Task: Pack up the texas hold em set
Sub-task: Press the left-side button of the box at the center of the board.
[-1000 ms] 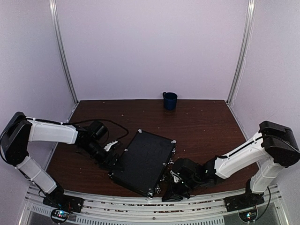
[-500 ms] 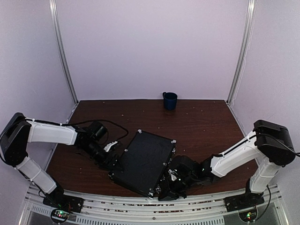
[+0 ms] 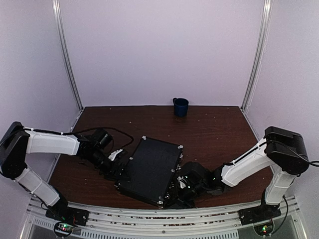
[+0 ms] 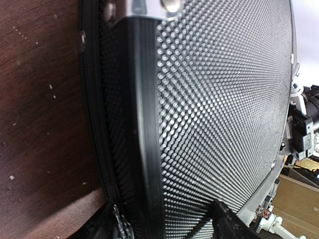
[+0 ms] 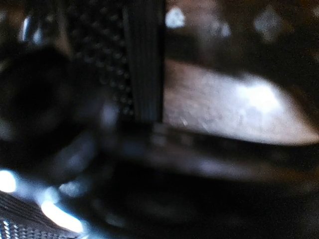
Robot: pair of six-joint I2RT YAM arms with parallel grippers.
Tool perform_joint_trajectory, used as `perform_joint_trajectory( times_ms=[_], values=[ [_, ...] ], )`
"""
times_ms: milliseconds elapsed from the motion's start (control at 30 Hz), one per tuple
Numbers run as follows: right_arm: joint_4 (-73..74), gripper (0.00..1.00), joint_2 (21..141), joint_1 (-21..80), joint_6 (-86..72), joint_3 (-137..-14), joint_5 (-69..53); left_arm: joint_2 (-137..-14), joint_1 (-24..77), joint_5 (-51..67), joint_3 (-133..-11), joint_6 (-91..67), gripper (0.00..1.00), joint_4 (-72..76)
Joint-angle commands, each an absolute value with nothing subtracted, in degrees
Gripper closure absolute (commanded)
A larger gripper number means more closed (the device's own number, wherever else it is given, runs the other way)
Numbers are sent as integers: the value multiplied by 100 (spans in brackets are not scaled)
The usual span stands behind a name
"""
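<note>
case [image 3: 152,167] nudged left; right tool [image 3: 180,188] closed at its edge, left tool [image 3: 117,163] astride, grip unclear; mug [image 3: 180,106] behind.

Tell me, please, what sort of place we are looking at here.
Probably a lab robot booth, not a home: a left arm and right arm bolted to a rail at a wooden table, plain pale walls and metal posts enclosing it.

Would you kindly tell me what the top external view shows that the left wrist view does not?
Only the top view shows the dark blue mug at the table's far edge and the case's whole outline. Only the wrist view shows the case's dimpled skin and silver corner close up. Both show the closed case on the brown table.
</note>
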State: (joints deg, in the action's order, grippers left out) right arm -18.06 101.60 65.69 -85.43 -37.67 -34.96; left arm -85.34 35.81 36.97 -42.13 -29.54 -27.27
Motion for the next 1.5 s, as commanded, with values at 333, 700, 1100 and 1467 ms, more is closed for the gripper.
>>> perform_joint_trajectory(
  times_ms=[333, 700, 1100, 1467],
  values=[
    [-631, 95, 9957, 6276, -7571, -4350, -1741, -8650, 4089, 3999, -4395, -2727, 37, -2286],
    [-684, 84, 9017, 6265, -8156, -3719, -1433, -8578, 4078, 3863, -4377, -2751, 36, -2335],
    [-1323, 79, 8513, 5979, -8453, -2998, -1319, -8656, 4059, 3566, -4491, -2738, 37, -2540],
    [-1021, 85, 8386, 5957, -8184, -2902, -1717, -8670, 4049, 3545, -4506, -2769, 37, -2517]
  ],
)
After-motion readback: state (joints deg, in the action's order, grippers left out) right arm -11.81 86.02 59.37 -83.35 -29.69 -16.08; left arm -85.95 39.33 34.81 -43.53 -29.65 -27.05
